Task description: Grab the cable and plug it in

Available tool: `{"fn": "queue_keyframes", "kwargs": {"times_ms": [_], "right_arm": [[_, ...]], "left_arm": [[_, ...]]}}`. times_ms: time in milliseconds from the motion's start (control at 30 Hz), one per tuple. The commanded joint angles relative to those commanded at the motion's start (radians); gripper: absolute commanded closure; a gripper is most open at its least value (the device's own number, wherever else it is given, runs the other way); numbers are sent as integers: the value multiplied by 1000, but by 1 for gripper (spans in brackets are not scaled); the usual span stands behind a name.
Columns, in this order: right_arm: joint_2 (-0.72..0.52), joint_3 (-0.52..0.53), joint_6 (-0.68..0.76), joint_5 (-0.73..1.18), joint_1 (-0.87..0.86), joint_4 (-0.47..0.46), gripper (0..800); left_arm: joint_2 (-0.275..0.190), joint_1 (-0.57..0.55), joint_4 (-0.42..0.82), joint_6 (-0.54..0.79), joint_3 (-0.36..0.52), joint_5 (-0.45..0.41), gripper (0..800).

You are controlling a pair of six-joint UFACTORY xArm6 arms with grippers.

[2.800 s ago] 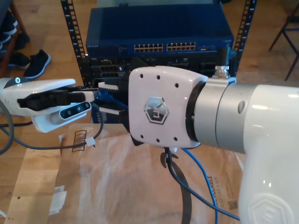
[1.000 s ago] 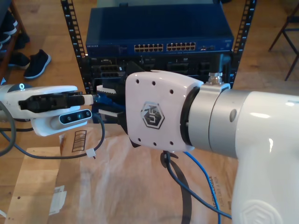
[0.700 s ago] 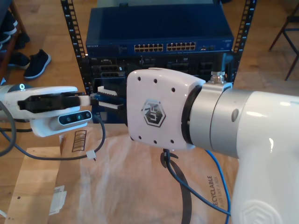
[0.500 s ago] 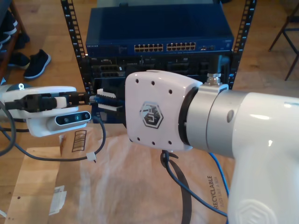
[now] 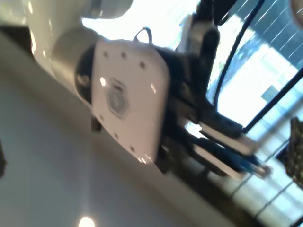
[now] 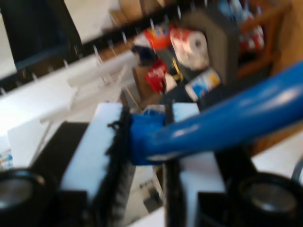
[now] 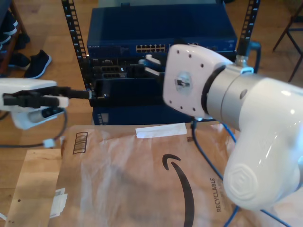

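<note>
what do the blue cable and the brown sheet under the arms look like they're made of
The cable: smooth, slightly glossy blue plastic jacket, going by the soft highlights along it; it sits clamped in my second hand. The sheet: matte brown kraft paper, judging by its creases and printed logo, with a strip of pale tape.

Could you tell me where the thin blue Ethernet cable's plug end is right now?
The thin blue Ethernet cable is clamped in my second gripper, near the blue network switch.

Wood floor (image 7: 42, 28). Black rack rails (image 7: 75, 42) w/ blue switch (image 7: 161, 28) on top, dark units below. Brown paper (image 7: 123, 179) spread in front. Shoes (image 7: 33, 64) at exterior view's left, chair leg (image 7: 291, 28) at its right.
</note>
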Motion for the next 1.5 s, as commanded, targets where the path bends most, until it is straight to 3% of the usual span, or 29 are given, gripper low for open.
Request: {"fn": "queue_keyframes", "kwargs": {"times_ms": [167,300,400,467,533,667,733,900,1000,1133,1267,1367,1500], "right_arm": [[54,87,-66,-175,-9,6,789],[117,150,-166,-368,-11,15,789],[178,172,-267,-531,-5,123,781],[238,172,-347,-655,17,195,776],[331,164,-419,-784,58,252,771],[494,115,-480,-1010,149,405,780],[531,98,-489,-1031,184,453,792],[562,84,-489,-1031,193,514,798],[588,51,-489,-1048,195,549,798],[629,2,-493,-1089,195,555,798],[634,-2,-491,-1086,195,557,798],[634,-3,-491,-1085,195,557,798],[647,-14,-489,-1086,193,560,798]], "left_arm": [[-44,40,315,118,-14,-2,1],[-75,126,459,207,-5,-5,1],[-92,178,571,339,9,-35,1],[-114,235,643,417,43,-103,1],[-153,270,735,471,110,-180,1],[-285,322,907,563,281,-285,1],[-327,381,951,643,333,-304,1],[-361,594,1066,850,445,-410,1],[-390,667,1154,891,555,-559,1],[-450,732,1197,976,674,-605,1],[-479,804,1226,1007,769,-729,1],[-479,879,1226,1023,796,-792,1],[-509,921,1217,1115,813,-792,1]]}}
